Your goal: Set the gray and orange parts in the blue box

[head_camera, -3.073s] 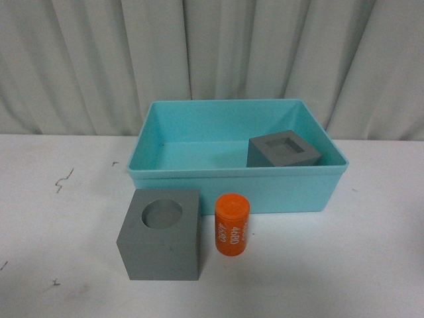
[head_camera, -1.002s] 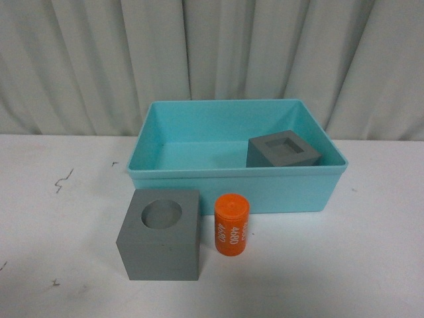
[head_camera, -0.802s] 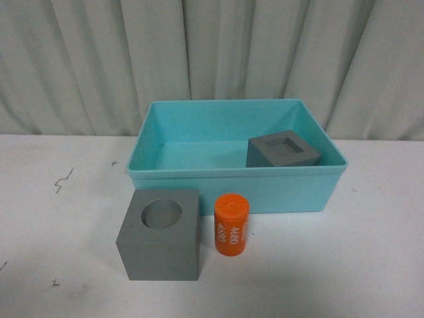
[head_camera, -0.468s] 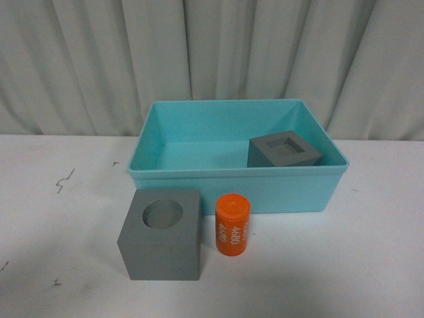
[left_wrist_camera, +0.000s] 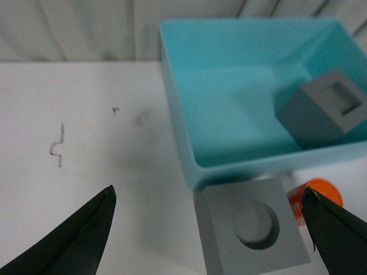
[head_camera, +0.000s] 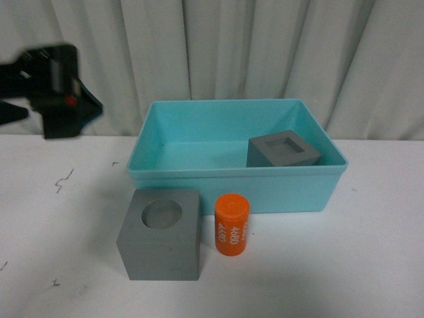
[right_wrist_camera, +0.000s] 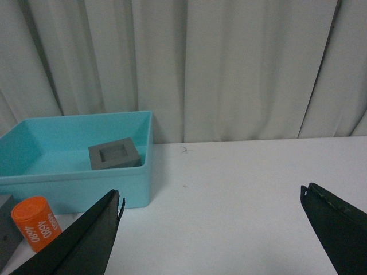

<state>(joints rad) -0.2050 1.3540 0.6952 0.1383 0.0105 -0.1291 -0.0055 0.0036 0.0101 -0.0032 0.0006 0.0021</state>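
Newly arrived upper left in the front view, the left arm (head_camera: 56, 89) is blurred; only wrist views show the left gripper (left_wrist_camera: 207, 196) and right gripper (right_wrist_camera: 210, 195) spread. The holed cube (head_camera: 159, 234) and orange cylinder (head_camera: 232, 224) stand outside the blue box (head_camera: 238, 192), the second cube (head_camera: 283, 150) inside.

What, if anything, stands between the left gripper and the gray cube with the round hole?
Nothing visible. The left gripper hangs open, and its wrist view shows the gray cube unobstructed between its fingers; the orange cylinder stands beside the cube, not in front.
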